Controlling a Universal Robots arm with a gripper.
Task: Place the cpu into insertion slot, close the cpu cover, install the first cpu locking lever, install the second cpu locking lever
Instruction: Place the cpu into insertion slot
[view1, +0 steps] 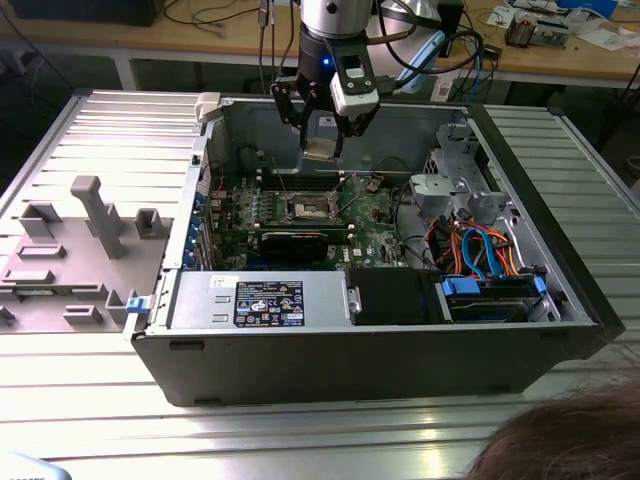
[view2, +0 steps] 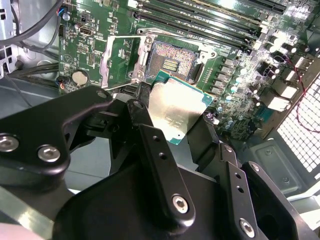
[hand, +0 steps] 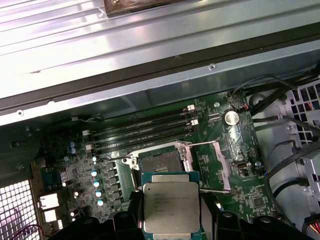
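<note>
My gripper (view1: 322, 148) hangs inside the open computer case, shut on the cpu (view1: 321, 150), a flat square chip with a pale metal top. In both wrist views the cpu (view2: 177, 112) (hand: 170, 207) sits level between the black fingers (view2: 150, 135), above the motherboard and apart from it. The insertion slot (view2: 172, 62) (hand: 160, 162) (view1: 308, 207) lies open just beyond the chip, its dark contact field bare. Beside the slot the cpu cover (view2: 108, 57) (hand: 186, 156) stands swung open. A thin wire lever (hand: 216, 191) lies loose by the cover.
Black memory slots (hand: 145, 132) run behind the socket. The case's back wall (view1: 400, 125) is close to the gripper. A drive cage (view1: 450, 185) with orange and blue cables (view1: 480, 250) sits on the exterior view's right. A grey fixture tray (view1: 80, 240) lies outside, left. A person's hair (view1: 570, 440) shows.
</note>
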